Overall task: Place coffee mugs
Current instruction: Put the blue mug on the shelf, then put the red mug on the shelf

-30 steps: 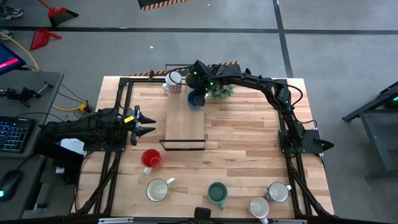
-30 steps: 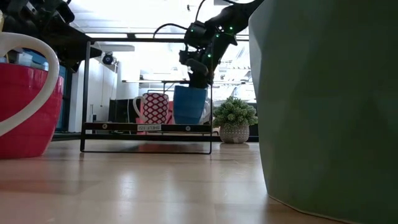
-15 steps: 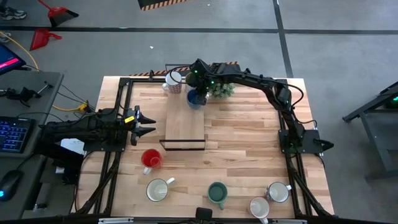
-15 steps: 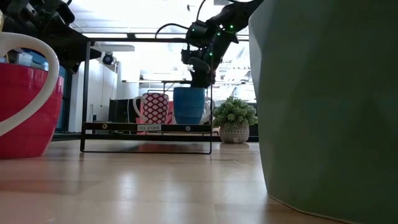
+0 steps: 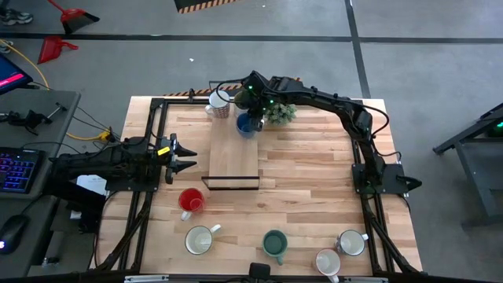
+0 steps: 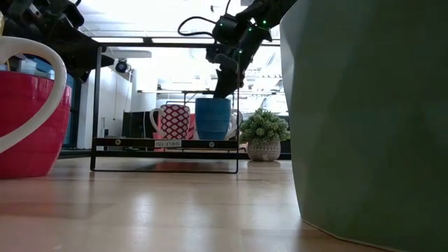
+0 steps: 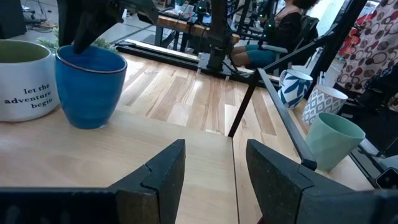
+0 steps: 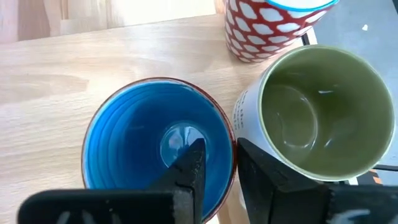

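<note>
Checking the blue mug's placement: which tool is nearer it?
Right. The right tool hangs just above the blue mug on the shelf; the left tool waits off its side.

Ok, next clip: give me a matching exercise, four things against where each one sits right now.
Things:
1. blue mug
2. red mug
3. potted plant
4. left gripper

Places:
A. on the table, just behind the cream mug
B. on the wooden shelf's far end
C. on the table, right of the shelf
D. waiting left of the shelf

Pairs: 1-B, 2-A, 3-C, 4-D
</note>
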You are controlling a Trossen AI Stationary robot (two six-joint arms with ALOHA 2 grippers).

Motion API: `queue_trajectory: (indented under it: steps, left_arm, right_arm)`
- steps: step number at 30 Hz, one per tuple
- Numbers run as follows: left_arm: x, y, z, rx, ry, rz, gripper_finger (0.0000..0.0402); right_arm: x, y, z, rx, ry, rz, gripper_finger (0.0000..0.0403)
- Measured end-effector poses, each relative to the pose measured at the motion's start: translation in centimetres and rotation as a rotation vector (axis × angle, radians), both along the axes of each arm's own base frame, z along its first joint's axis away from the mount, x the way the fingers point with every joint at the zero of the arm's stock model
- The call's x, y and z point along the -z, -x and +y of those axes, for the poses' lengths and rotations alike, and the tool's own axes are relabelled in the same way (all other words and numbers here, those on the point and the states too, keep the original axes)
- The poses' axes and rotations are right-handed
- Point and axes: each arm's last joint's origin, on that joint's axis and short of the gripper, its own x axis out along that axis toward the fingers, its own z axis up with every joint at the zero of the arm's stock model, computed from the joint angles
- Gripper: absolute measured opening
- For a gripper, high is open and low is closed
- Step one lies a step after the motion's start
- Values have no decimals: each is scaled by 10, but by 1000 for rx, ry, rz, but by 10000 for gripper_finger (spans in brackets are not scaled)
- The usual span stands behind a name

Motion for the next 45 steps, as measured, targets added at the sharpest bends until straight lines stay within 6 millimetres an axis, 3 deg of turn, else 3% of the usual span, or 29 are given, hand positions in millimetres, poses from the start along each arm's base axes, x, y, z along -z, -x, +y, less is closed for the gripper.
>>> queue_trajectory:
  steps: [22, 26, 36, 45]
  left_arm:
    - [1, 0, 0, 0, 1, 6, 158]
    - [1, 0, 0, 0, 1, 6, 158]
    - [1, 0, 0, 0, 0, 6, 158]
    - [0, 0, 0, 1, 0, 1, 158]
  right_arm:
    - [-2, 0, -5, 2, 76, -3, 68]
    - [-14, 5, -3, 0, 93, -16, 68]
    - [-79, 53, 53, -80, 54, 41, 67]
    - [-105, 96, 127, -151, -122, 236, 67]
